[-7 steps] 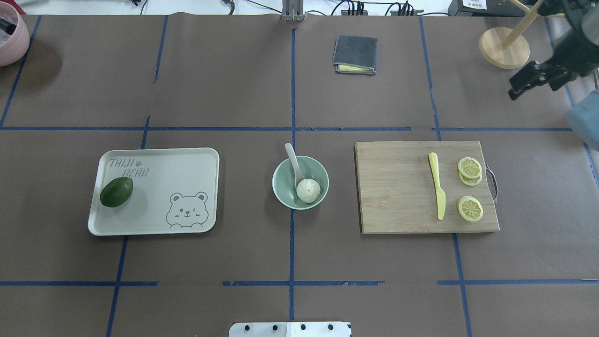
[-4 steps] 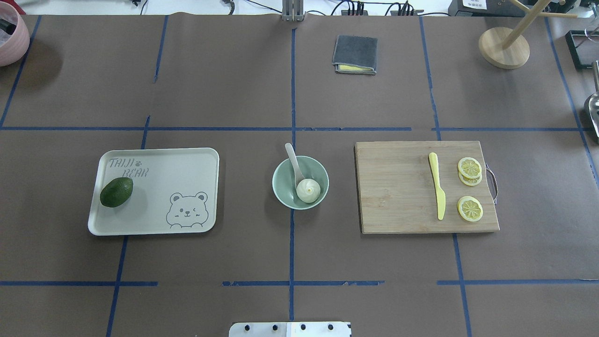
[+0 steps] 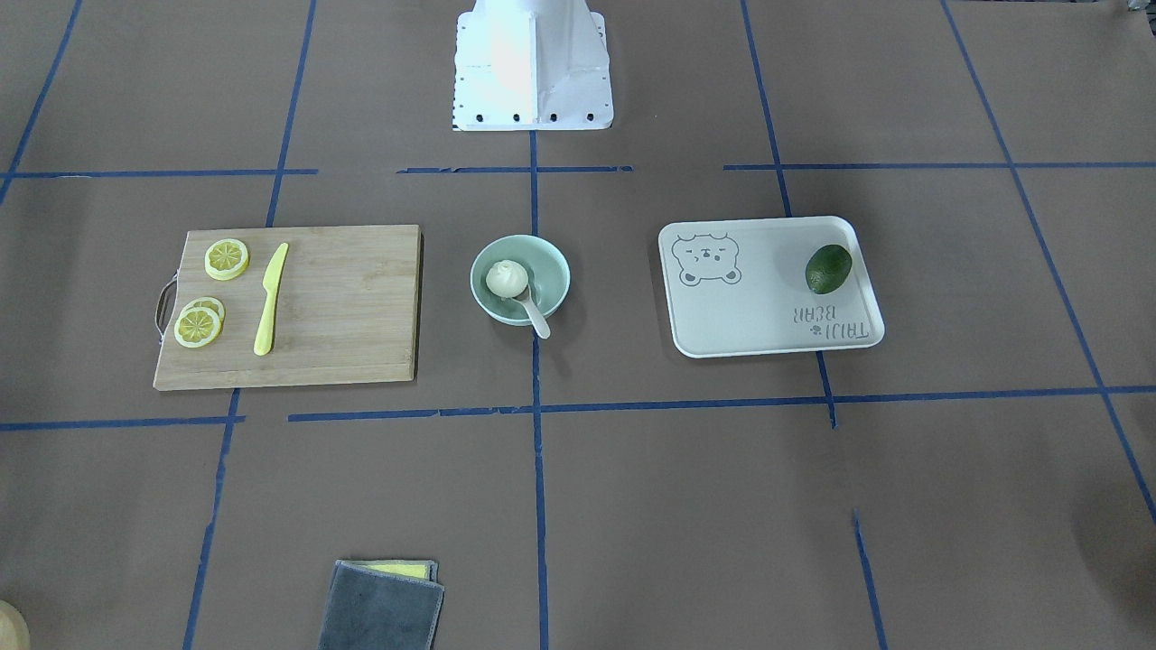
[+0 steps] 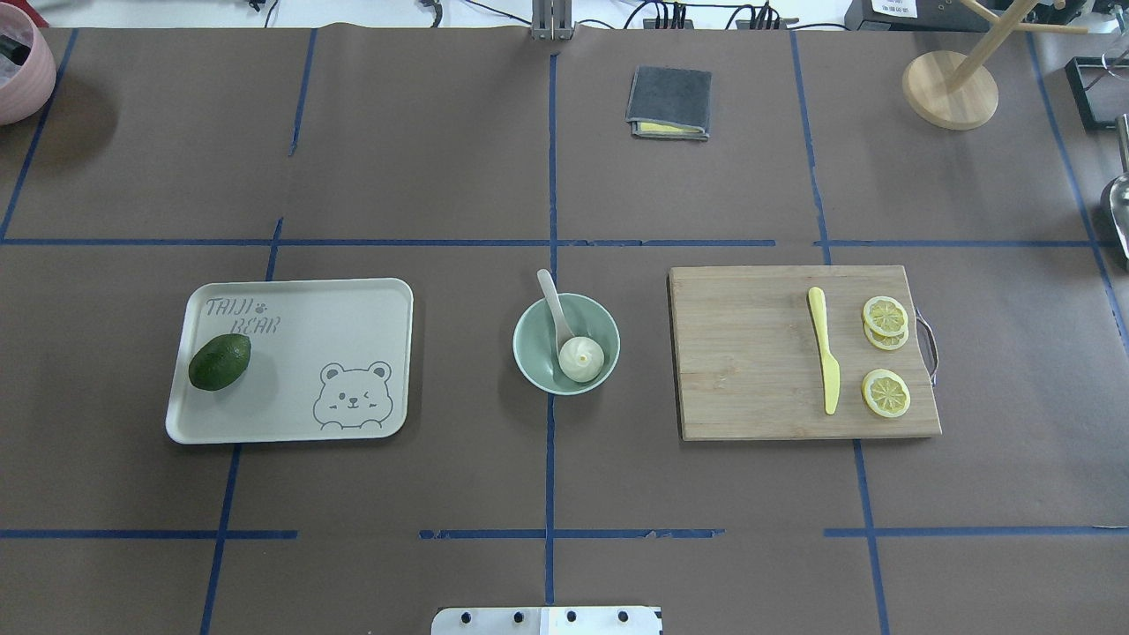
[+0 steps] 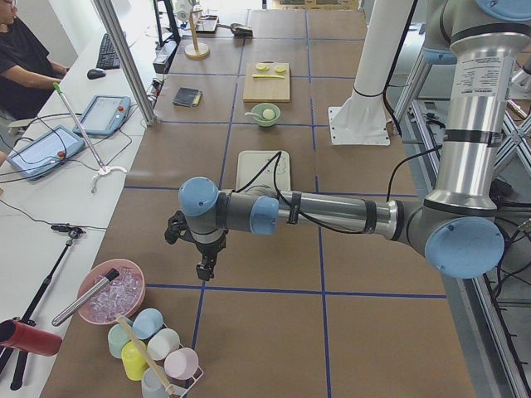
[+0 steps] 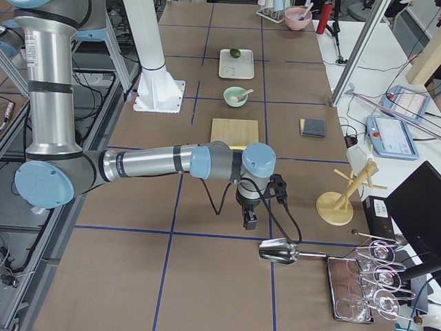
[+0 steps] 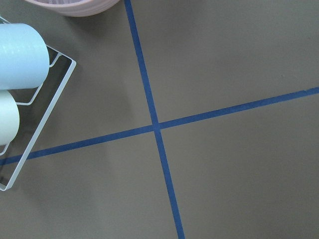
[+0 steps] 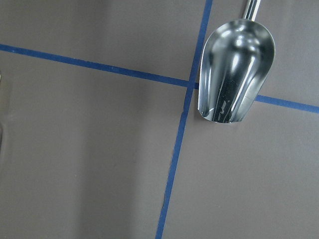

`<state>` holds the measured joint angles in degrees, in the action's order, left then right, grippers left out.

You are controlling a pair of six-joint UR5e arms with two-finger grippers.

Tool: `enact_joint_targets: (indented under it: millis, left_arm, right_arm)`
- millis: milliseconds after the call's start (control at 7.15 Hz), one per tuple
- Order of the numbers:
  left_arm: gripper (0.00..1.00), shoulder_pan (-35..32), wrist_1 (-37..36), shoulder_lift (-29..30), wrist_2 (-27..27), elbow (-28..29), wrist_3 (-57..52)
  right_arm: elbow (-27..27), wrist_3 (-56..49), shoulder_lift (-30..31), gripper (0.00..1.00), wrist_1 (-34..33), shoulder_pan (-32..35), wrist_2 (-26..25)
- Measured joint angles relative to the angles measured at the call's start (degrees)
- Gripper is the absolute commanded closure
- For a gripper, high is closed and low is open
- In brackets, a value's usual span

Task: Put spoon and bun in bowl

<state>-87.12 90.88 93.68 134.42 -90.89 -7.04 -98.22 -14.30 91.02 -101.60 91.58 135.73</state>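
The pale green bowl [image 4: 536, 353] stands at the table's centre, also in the front view [image 3: 551, 269]. The white bun [image 4: 581, 358] sits inside it. The white spoon [image 4: 553, 302] lies in the bowl with its scoop beside the bun and its handle over the far rim. My left gripper [image 5: 203, 270] hangs over bare table far to the left. My right gripper [image 6: 248, 222] hangs far to the right, next to a metal scoop [image 8: 234, 74]. Both show only in the side views, so I cannot tell whether they are open or shut.
A bear-print tray [image 4: 353, 317] with an avocado [image 4: 220, 362] lies left of the bowl. A cutting board [image 4: 750, 353] with a yellow knife [image 4: 824, 348] and lemon slices [image 4: 885, 316] lies to its right. A grey cloth [image 4: 669, 102] and a wooden stand [image 4: 950, 88] are at the back.
One second ago my right gripper showed at the overhead view's top right corner. It has moved out of that view to the right. Bowl, bun and spoon have not moved.
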Motion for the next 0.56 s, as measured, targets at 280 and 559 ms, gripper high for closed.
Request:
enact_joint_targets:
  millis: [280,559]
  left_arm:
    - [0.0,-0.01,0.17,-0.04,-0.11,0.94,-0.25]
    - [0.0,-0.04,0.25,-0.05,-0.16,1.74,-0.33]
  right_arm:
    - [4.51,-0.37,-3.23,0.0,0.73,0.94,0.92]
    - [12.66,0.57,-4.59,0.0,11.19,1.03,1.12]
